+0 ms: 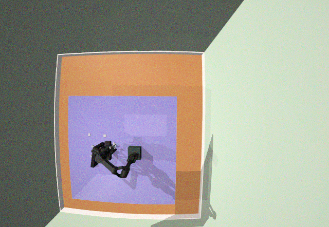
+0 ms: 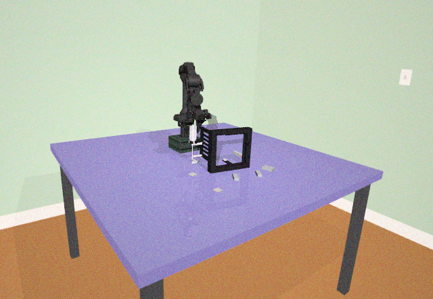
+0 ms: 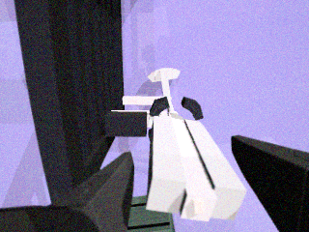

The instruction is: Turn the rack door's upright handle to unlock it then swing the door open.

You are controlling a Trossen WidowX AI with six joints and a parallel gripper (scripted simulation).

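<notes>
A black robot arm (image 1: 105, 163) (image 2: 189, 89) bends down over a purple counter (image 1: 95, 113) (image 2: 168, 197), its end effector (image 2: 193, 122) (image 3: 182, 151) released, fingers spread on either side of the white upright handle (image 2: 192, 133) (image 3: 169, 164). The handle is beside the black slatted door (image 2: 205, 143) (image 3: 72, 97), which stands near a dark green base block (image 1: 138, 148) (image 2: 174, 143) (image 3: 145, 213).

Wrist view: gripper (image 3: 182, 151) fingers stand apart, w/ a gap on each side of white handle (image 3: 193, 169) (image 2: 192, 132); clearance is wider on the side away from black slatted panel (image 3: 72, 97) (image 2: 205, 143). Panel obstructs the other side, w/ dark block (image 3: 126, 124) projecting toward handle. White crossbar (image 3: 137, 101) bridges the space beyond block. Air above panel's top edge: obstructed by gripper in ext. view.
</notes>
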